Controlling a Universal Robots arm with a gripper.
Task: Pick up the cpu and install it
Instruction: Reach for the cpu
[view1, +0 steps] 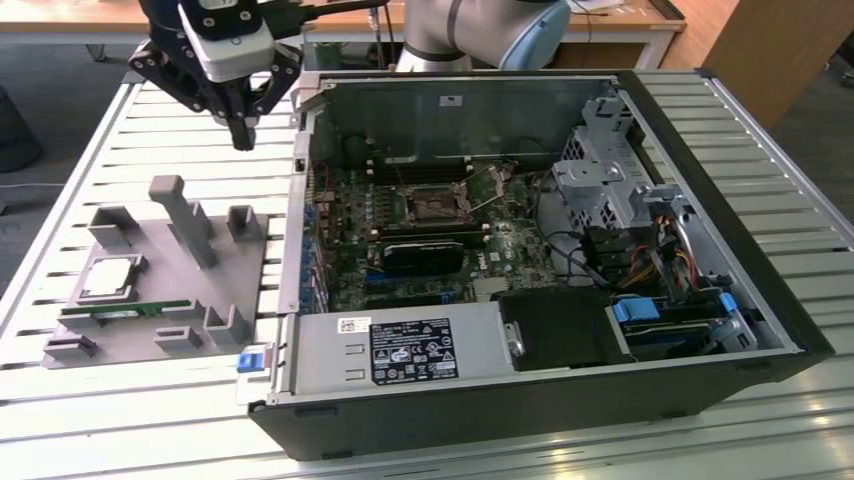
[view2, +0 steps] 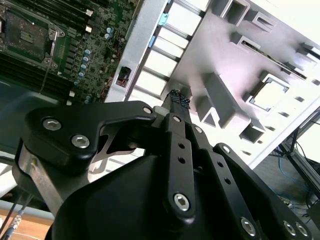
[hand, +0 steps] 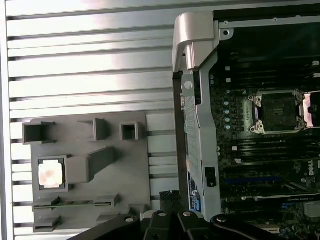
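The gripper (view2: 178, 98) is looming nearest the lens in both wrist views, its black fingers pressing together at the tips and holding nothing. The cpu (view1: 111, 277) is lying flat in a square pocket of the grey holder (view1: 174, 290), well apart from the gripper. A green memory stick (view1: 127, 312) is sitting in a slot just beside it. The gripper is hanging above the slatted counter (view1: 134, 400) between holder and open computer case (view1: 534, 400). Inside the case, the motherboard's socket (view1: 434, 207) is showing dark — its detail is hard to make out.
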